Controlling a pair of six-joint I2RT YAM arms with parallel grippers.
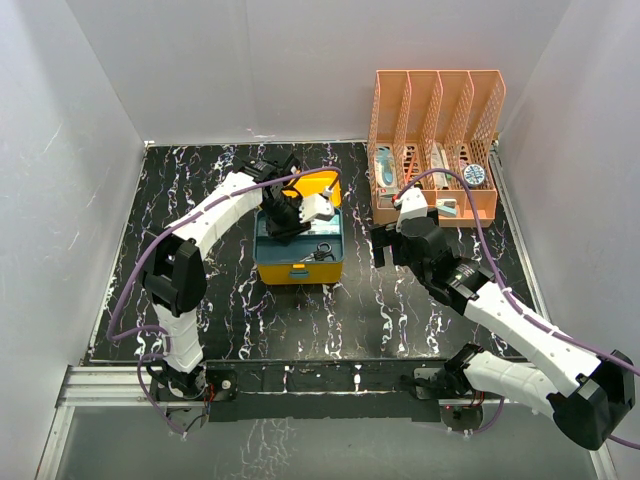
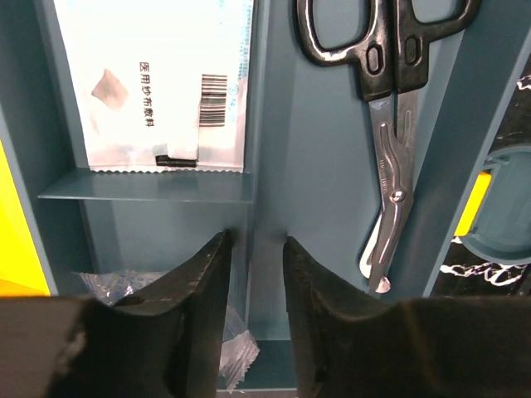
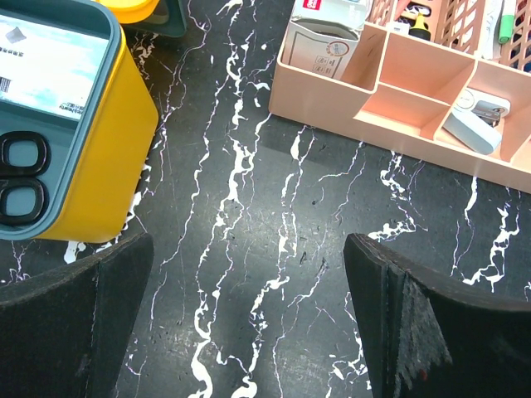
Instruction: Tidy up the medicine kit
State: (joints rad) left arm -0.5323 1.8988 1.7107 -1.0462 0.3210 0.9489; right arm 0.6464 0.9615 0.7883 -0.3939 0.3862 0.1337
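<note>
The medicine kit [image 1: 300,268] is a yellow box with its lid [image 1: 318,186] tipped back and a teal divided tray [image 2: 323,166] inside. Black-handled scissors [image 2: 390,166] lie in the tray's front compartment. A white printed packet [image 2: 158,83] lies in the back right one. My left gripper [image 1: 290,222] reaches down into the tray. Its jaws [image 2: 255,242] stand slightly open astride a divider, holding nothing, with a clear crinkled packet [image 2: 232,352] below the left finger. My right gripper [image 1: 385,245] hovers wide open over bare table [image 3: 249,249], right of the kit [image 3: 108,149].
An orange mesh file rack [image 1: 435,130] stands at the back right, its front tray [image 3: 398,91] holding small boxes and other supplies. White walls enclose the black marbled table [image 1: 200,300] on three sides.
</note>
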